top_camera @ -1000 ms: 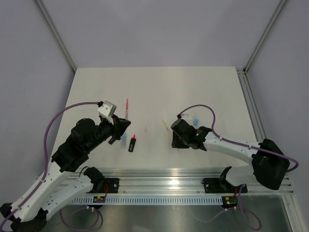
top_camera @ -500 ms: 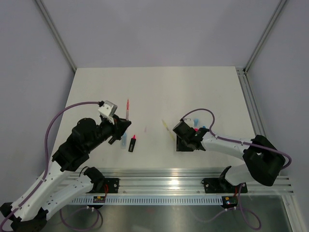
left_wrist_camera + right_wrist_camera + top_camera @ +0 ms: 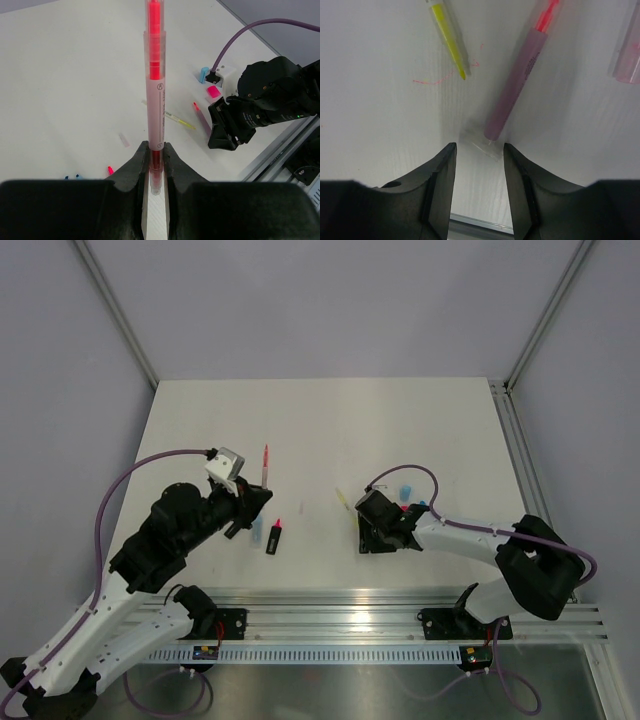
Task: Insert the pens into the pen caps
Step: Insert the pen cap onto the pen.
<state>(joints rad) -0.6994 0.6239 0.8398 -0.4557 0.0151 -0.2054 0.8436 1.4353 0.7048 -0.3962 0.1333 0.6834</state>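
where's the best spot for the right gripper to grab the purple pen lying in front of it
Probably mid-barrel of the purple pen, from straight above. It lies flat and slanted ahead of the open right gripper, so turn the wrist until the fingers cross the barrel. Leave the pink tip free for a cap.

A pen between the left gripper's fingers, pointing ahead, a second pen just ahead of the right gripper, a small piece at its near end, a third pen ahead-left.
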